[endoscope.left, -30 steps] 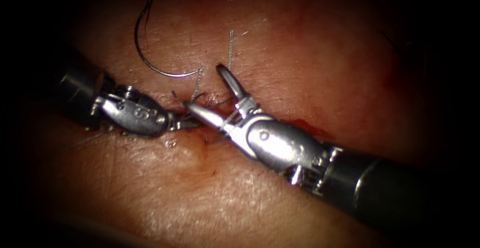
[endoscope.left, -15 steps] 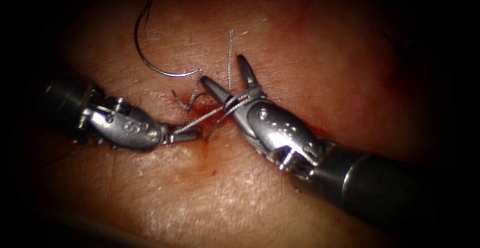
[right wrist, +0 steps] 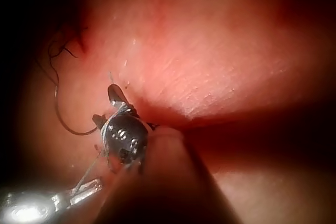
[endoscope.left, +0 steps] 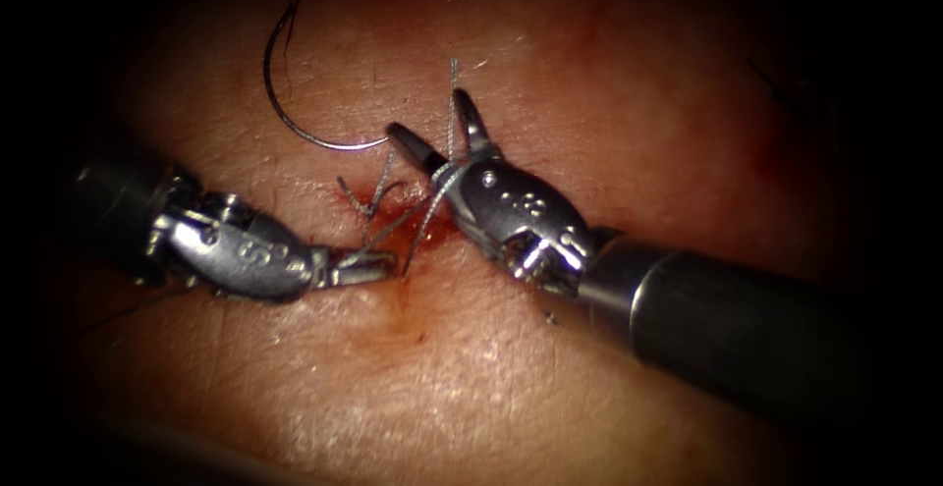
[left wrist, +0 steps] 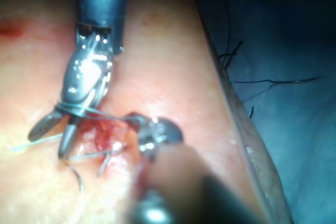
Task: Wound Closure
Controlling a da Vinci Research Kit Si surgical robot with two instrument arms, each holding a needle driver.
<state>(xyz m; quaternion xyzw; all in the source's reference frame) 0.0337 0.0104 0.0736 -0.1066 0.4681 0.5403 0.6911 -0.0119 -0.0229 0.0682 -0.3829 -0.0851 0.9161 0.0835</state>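
Honestly, right tool [endoscope.left: 434, 131], jaws spread, has thread [endoscope.left: 444, 177] wrapped around it; left tool [endoscope.left: 378, 268] clamps thread. Wraps could slip off. Needle [endoscope.left: 295, 125] lies free upper left.

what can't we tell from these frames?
- Endoscope view: where the needle's far end and trailing thread go; they run into the dark margin.
- Endoscope view: how many turns of thread wrap the right end effector; too fine.
- Left wrist view: the left end effector's grip on the thread; blurred, hidden by its own wrist.
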